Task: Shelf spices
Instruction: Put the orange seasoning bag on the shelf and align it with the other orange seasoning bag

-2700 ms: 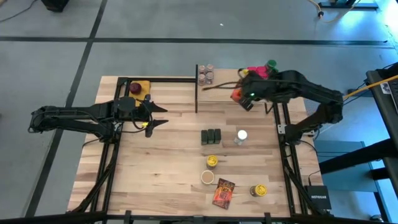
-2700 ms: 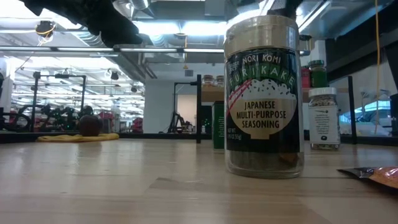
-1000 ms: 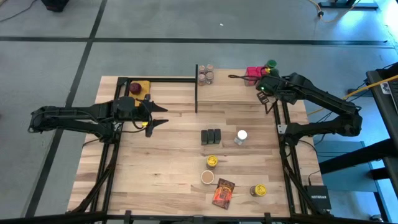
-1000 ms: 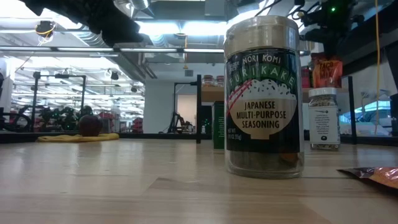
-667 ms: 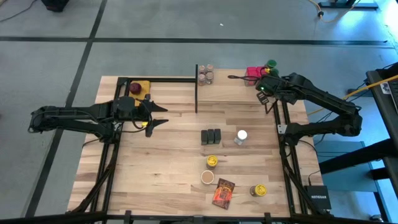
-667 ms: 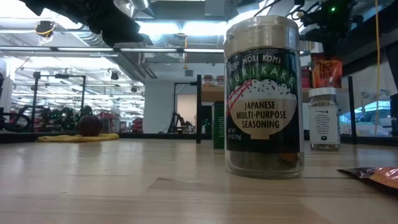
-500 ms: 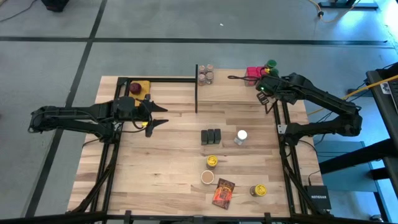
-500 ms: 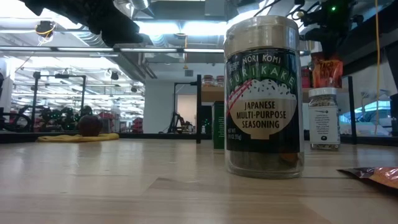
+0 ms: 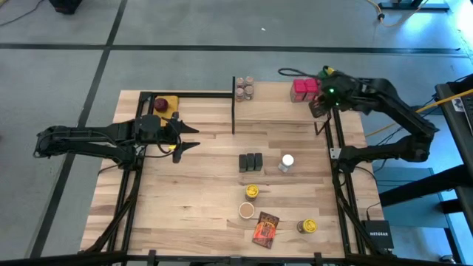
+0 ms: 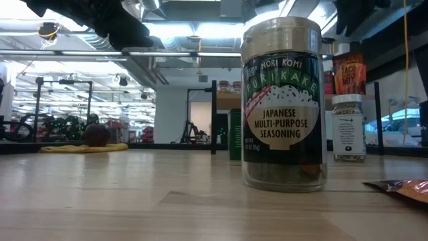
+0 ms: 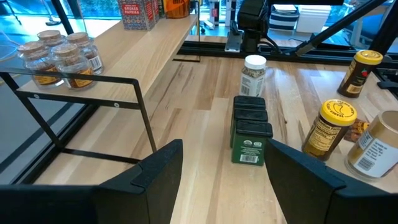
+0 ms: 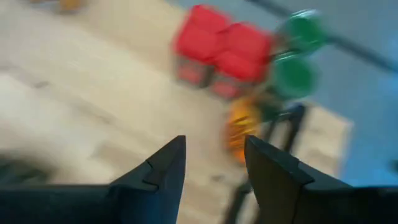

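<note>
The shelf point(image 9: 272, 105) stands along the table's far edge. On it are several small jars point(image 9: 244, 89) at its left end and two red boxes point(image 12: 222, 45), green-lidded jars point(image 12: 293, 59) and an upright orange packet point(image 12: 244, 124) at its right end. My right gripper point(image 12: 214, 146) hovers open above that right end, holding nothing. Three dark tins point(image 9: 251, 161), a white-lidded jar point(image 9: 287, 160) and a furikake jar point(image 10: 284, 104) stand on the tabletop. My left gripper point(image 9: 194, 137) waits open, held level above the table's left half.
Near the table's front edge stand two yellow-lidded jars point(image 9: 252, 192) point(image 9: 307, 226) and a tan-lidded jar point(image 9: 246, 210), with a flat orange packet point(image 9: 265, 229) lying between them. A dark red round thing on a yellow pad point(image 9: 164, 104) sits at the far left. The shelf's black frame post point(image 9: 233, 111) rises mid-table.
My right gripper has opened and let go of the orange packet, which stays upright on the shelf beside the red boxes. The gripper has then tipped more steeply downward and drawn back toward the table's right edge.
</note>
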### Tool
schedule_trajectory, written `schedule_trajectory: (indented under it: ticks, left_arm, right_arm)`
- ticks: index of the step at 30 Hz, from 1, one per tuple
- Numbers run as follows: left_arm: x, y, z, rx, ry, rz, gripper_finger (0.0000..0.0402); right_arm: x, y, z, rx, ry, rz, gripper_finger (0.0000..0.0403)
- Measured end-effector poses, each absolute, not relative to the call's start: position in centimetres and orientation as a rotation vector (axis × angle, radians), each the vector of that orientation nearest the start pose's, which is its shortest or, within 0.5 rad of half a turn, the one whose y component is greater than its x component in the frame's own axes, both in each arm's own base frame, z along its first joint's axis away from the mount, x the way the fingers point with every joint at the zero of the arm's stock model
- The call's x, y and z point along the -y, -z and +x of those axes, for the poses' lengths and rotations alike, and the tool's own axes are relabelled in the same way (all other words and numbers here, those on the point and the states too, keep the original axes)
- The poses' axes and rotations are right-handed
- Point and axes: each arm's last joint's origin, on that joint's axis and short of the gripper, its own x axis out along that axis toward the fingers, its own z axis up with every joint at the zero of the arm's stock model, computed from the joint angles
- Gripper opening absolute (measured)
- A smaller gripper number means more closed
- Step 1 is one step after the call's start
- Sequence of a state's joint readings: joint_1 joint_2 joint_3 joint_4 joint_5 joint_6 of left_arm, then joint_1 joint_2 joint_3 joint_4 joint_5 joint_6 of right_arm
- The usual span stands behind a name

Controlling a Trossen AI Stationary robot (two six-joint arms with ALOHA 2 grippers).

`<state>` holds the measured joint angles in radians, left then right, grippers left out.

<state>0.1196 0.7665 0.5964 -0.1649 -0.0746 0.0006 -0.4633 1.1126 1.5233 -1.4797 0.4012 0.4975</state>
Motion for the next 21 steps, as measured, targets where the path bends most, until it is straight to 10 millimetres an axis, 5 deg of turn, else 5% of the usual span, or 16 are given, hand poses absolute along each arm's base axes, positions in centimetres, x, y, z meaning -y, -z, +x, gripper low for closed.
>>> schedule_trajectory:
  ticks: [8,21]
  left_arm:
    - [-2.3,-27.2,17.1,-0.337,-0.192,-0.007,0.0219]
    - [-2.3,-27.2,17.1,-0.339,-0.193,-0.011,0.0219]
  right_arm:
    - [3.5,-40.6,16.3,-0.827,0.655,0.544,0.017]
    - [-10.2,-35.6,23.0,-0.809,0.233,0.399,0.017]
